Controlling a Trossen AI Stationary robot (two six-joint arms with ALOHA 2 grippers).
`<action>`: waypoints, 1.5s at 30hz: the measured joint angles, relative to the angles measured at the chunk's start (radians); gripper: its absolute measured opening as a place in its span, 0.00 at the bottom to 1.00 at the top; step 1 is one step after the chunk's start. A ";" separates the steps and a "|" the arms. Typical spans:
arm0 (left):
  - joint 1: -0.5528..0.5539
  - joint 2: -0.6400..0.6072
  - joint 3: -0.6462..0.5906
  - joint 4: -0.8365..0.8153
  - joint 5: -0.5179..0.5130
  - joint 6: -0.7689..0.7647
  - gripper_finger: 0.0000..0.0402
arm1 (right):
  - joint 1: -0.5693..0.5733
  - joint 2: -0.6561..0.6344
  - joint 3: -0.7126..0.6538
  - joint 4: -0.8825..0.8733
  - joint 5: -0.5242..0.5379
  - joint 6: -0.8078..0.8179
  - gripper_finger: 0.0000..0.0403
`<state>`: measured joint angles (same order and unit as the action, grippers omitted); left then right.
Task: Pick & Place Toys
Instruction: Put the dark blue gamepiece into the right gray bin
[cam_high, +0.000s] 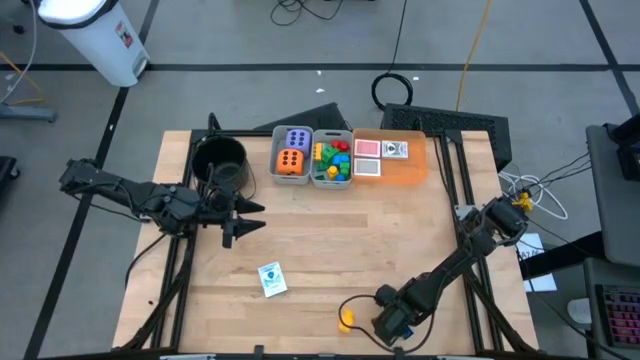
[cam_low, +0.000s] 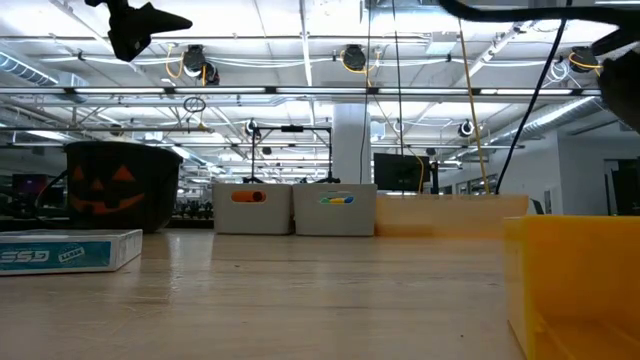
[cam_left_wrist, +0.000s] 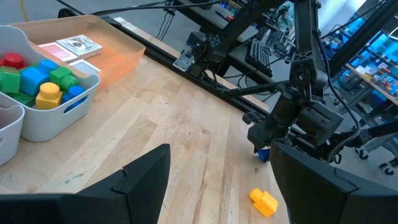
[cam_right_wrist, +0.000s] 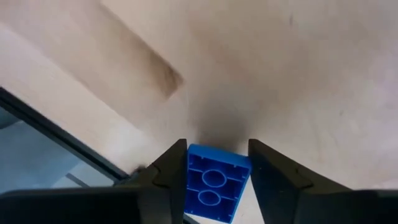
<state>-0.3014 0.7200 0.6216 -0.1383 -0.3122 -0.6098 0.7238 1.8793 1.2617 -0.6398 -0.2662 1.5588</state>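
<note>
Grey plastic forms 2 bins set side by side at the far edge of the wooden worktop (cam_high: 330, 240). The left bin (cam_high: 292, 155) is filled by 2 dotted dice, a purple die (cam_high: 297, 138) behind an orange die (cam_high: 291, 162). The right bin (cam_high: 333, 160) is heaped with small red, green, yellow and blue bricks (cam_left_wrist: 38, 79). Just beside it, a flat orange tray (cam_high: 392, 158) is laid with picture cards (cam_high: 367, 148). A black pumpkin-faced bucket (cam_high: 220, 158) is placed left of the bins.

A blue brick (cam_right_wrist: 214, 182) is gripped between the fingers of the right pincer (cam_high: 392, 325), low at the near edge of the worktop. A yellow brick (cam_high: 345, 319) is seen lying just beside that pincer, and a small box (cam_high: 271, 278) is left flat in the left near part. The left pincer (cam_high: 246, 217) is held above the worktop near the bucket, its fingers spread wide and nothing between them.
</note>
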 joint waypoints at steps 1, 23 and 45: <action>0.000 0.000 0.000 0.000 0.000 0.000 0.70 | -0.006 -0.005 0.000 -0.002 0.006 -0.007 0.33; 0.005 0.000 0.000 0.122 0.086 -0.018 0.70 | -0.295 -0.401 0.000 0.097 0.649 -0.458 0.33; 0.316 0.317 0.121 0.469 0.292 0.089 0.70 | -0.657 -0.470 0.000 0.929 0.510 -0.978 0.33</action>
<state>0.0143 1.0367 0.7431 0.3304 -0.0202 -0.5210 0.0666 1.4094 1.2613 0.2894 0.2440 0.5810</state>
